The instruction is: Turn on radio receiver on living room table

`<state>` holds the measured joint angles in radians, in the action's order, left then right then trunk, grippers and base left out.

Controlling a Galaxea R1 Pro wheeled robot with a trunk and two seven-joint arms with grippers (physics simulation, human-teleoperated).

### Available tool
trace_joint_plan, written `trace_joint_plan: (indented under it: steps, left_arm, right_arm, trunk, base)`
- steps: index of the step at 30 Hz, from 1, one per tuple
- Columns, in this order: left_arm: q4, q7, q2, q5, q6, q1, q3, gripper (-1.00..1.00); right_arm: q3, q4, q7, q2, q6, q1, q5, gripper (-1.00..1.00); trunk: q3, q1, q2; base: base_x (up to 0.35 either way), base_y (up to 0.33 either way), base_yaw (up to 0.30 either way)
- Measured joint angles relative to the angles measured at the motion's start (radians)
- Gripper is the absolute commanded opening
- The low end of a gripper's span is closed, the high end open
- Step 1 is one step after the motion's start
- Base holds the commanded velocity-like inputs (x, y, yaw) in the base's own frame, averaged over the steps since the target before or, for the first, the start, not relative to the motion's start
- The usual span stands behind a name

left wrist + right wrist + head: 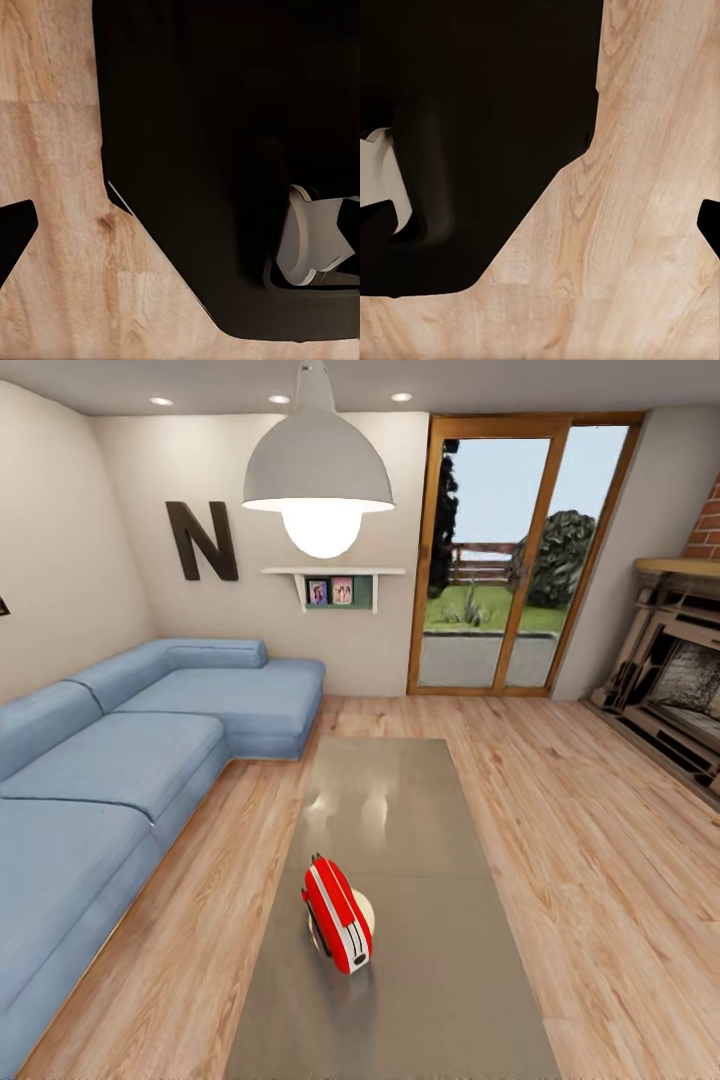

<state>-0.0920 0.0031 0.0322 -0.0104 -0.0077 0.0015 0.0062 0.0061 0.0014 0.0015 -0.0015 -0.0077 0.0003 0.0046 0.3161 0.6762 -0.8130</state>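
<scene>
The table (420, 830) has a shiny, smooth grey top that shows reflections like a mirror. The radio receiver (337, 915) near the table's close end looks like smooth, glossy red plastic with white trim. The floor (590, 840) is light wood with lines of grain. The sofa (120, 760) looks like soft, matt blue cloth.

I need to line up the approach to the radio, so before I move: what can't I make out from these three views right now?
- Radio receiver, head view: seen edge-on, so its dial, grille and any switch are turned out of sight.
- Coffee table, head view: near end cut off by the bottom edge.
- Both wrist views: dark robot body covers much of each; the rest is wood floor, and end effector state cannot be judged.
- Shelf photos: too small to read.
</scene>
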Motion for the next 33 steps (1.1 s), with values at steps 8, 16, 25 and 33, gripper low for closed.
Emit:
trace_joint_plan:
  steps: [8,16,25,33]
  left_arm:
    - [0.0,0.0,0.0,0.0,0.0,0.0,0.0,1.0]
    - [0.0,0.0,0.0,0.0,0.0,0.0,0.0,1.0]
    - [0.0,0.0,0.0,0.0,-0.001,0.0,0.0,1.0]
    - [0.0,0.0,0.0,0.0,-0.005,0.0,0.001,1.0]
  right_arm:
    - [0.0,0.0,0.0,0.0,0.0,0.0,0.004,1.0]
    - [0.0,0.0,0.0,0.001,0.0,0.0,0.011,1.0]
    - [0.0,0.0,0.0,0.001,0.0,0.0,0.012,1.0]
    - [0.0,0.0,0.0,0.002,0.0,0.0,0.011,1.0]
  trunk:
    - [0.013,0.0,0.0]
    - [0.026,0.0,0.0]
    - [0.04,0.0,0.0]
    - [0.053,0.0,0.0]
  base:
    - [0.0,0.0,0.0]
    - [0.0,0.0,0.0]
    - [0.0,0.0,0.0]
    - [0.0,0.0,0.0]
